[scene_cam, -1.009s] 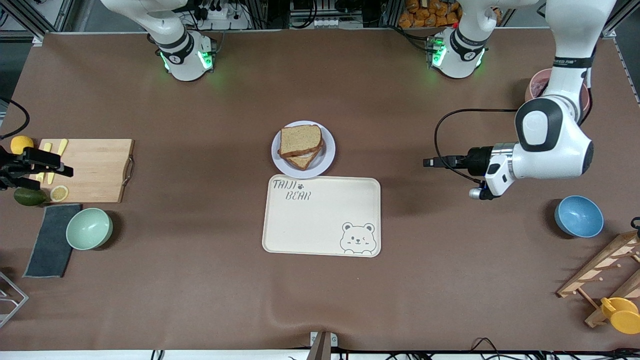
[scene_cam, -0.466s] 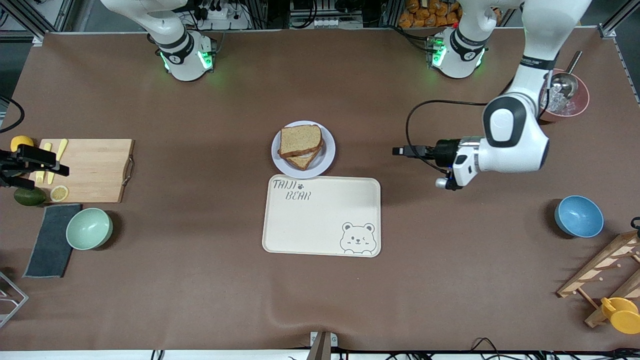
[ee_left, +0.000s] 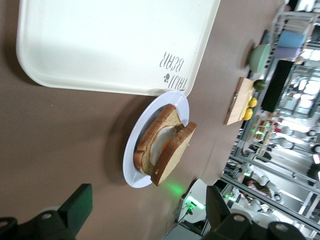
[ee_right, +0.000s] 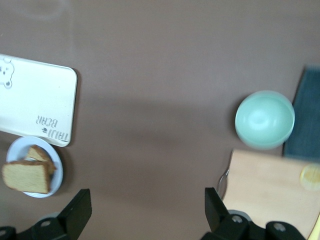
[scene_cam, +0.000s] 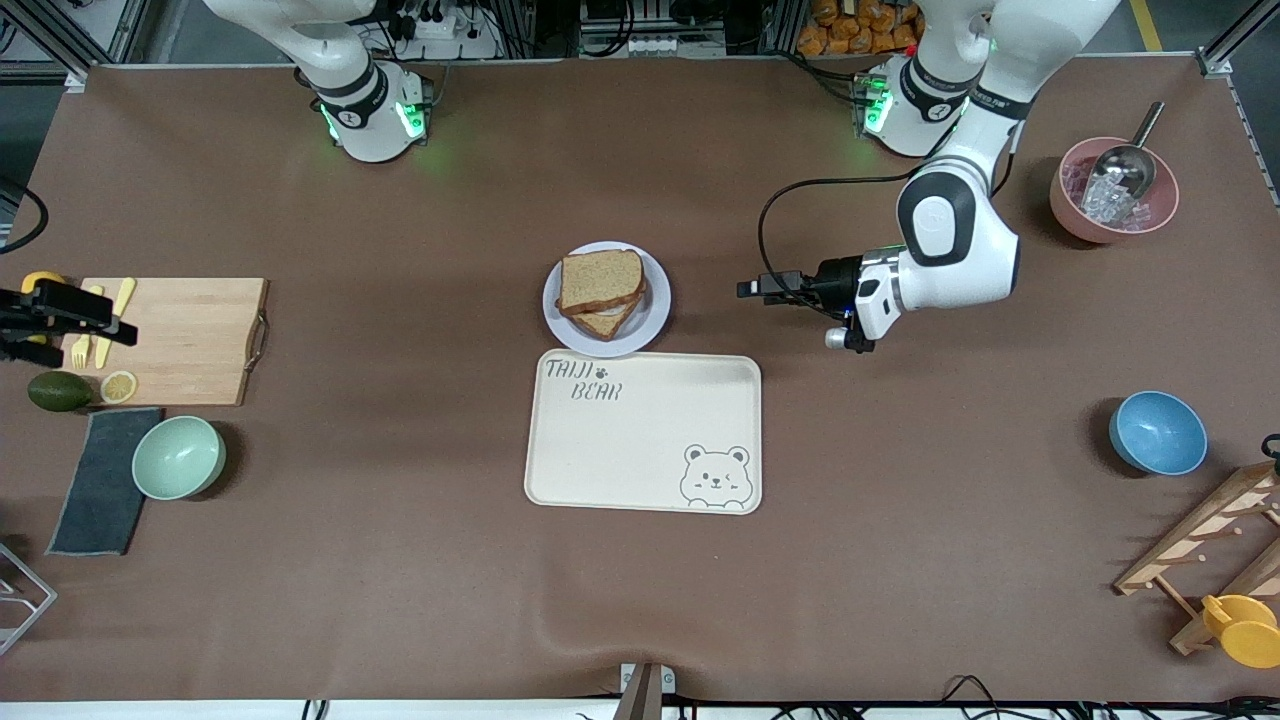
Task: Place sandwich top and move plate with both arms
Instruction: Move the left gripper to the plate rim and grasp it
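Front view: the top [scene_cam: 600,279] lies on the sandwich on the plate [scene_cam: 655,315], beside the tray [scene_cam: 643,432]. My left claw [scene_cam: 745,289] hangs wide over the counter [scene_cam: 400,580] near the plate; my right claw [scene_cam: 118,335] is wide over the board [scene_cam: 195,340].

Left wrist view: fingers [ee_left: 79,204] frame the plate [ee_left: 131,160].

Right wrist view: a green bowl [ee_right: 264,120] sits below.

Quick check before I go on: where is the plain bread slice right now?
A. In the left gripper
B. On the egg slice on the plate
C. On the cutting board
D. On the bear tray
B: the plain bread slice lies on the egg slice on the plate, and no gripper touches it.
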You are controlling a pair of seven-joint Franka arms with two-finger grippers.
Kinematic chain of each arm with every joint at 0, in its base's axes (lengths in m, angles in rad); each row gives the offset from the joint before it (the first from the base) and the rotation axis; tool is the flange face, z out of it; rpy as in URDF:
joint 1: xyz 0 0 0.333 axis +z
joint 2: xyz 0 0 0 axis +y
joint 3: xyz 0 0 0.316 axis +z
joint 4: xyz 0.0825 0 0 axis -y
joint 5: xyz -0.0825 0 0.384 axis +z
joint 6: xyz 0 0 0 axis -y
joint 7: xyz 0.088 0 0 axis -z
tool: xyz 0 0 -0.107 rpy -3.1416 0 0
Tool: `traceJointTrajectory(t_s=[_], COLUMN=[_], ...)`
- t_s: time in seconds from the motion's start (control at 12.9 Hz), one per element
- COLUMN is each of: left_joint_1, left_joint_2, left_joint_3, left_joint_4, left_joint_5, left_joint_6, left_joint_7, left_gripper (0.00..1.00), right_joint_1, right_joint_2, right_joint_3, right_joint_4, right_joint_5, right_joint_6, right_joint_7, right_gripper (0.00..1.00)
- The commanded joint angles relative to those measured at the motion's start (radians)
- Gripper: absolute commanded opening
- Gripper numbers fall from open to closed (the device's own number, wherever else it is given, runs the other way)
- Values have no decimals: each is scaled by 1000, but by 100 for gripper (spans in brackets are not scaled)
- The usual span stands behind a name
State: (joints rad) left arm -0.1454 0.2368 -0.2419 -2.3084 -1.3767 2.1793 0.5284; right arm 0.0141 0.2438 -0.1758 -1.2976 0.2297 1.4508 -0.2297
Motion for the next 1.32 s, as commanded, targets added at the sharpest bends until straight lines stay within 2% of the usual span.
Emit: traceJointTrajectory(t_s=[0.0,0.23,0.31,0.47,0.54,0.7,0.85,0.93,1.09,1.24], left_joint_1=[-46,-123,-128,-152,-158,-161,-175,-177,-178,-210], left_joint_2=[12,65,93,131,143,168,196,212,251,274], left_joint_3=[-2,-2,-2,-2,-2,-2,-2,-2,-2,-1], left_joint_4=[-5,3,6,1,-2,4,24,30,49,67], left_joint_5=[-114,-296,-330,-402,-416,-421,-433,-438,-441,-482], left_joint_6=[27,105,103,106,112,119,122,126,132,134], left_joint_7=[48,131,206,301,326,340,341,357,389,392], left_gripper=[100,100,100,100,100,100,100,100,93,94], right_joint_1=[-31,-45,-42,-39,-40,-40,-33,-31,-26,-26], right_joint_2=[-64,-135,-162,-242,-267,-261,-256,-253,-250,-252], right_joint_3=[73,110,110,120,125,125,139,141,141,141], right_joint_4=[-11,-80,-133,-294,-348,-354,-341,-339,-339,-336], right_joint_5=[-96,-167,-168,-170,-171,-174,-248,-247,-248,-247], right_joint_6=[-78,-50,-24,139,169,172,172,174,171,168], right_joint_7=[138,161,182,182,190,196,196,197,197,199], right_gripper=[100,100,100,100,100,100,100,100,100,100])
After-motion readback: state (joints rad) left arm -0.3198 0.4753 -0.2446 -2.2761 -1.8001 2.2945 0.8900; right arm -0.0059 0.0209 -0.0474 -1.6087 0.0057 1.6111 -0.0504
